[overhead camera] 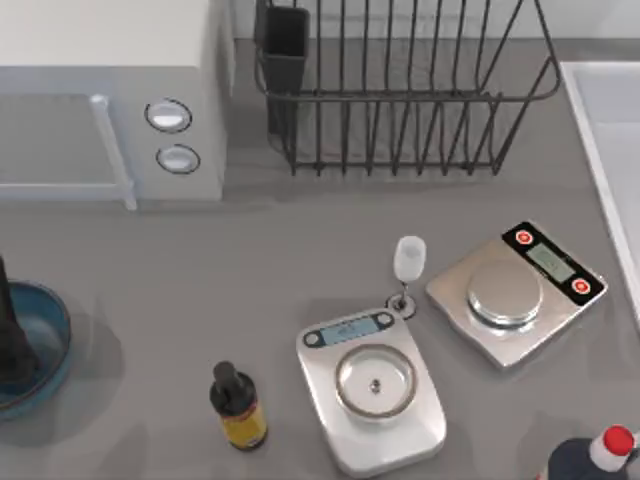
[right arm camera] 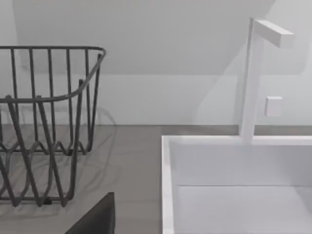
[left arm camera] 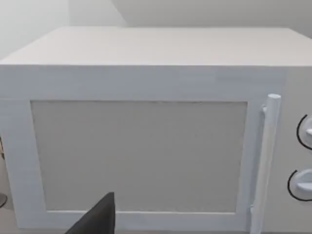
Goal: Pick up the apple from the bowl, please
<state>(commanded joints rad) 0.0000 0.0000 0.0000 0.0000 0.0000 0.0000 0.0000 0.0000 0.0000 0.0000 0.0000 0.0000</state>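
The bowl [overhead camera: 45, 345], blue-teal with a darker rim, is seen at the table's left edge in the top view, cut off by the frame. A dark part of the left arm [overhead camera: 12, 335] stands over the bowl's left portion and hides what lies beneath it. The apple cannot be made out, so neither its place nor the way it points can be told.

In the left wrist view a dark finger [left arm camera: 100, 217] is seen before the white microwave [left arm camera: 141, 146]; how far the left jaws are parted, and whether anything is held, cannot be told.

In the right wrist view a dark finger [right arm camera: 100, 217] is seen, with the wire dish rack [right arm camera: 44, 126] and the white sink [right arm camera: 234, 185] beyond it; the right jaws' state cannot be told either.
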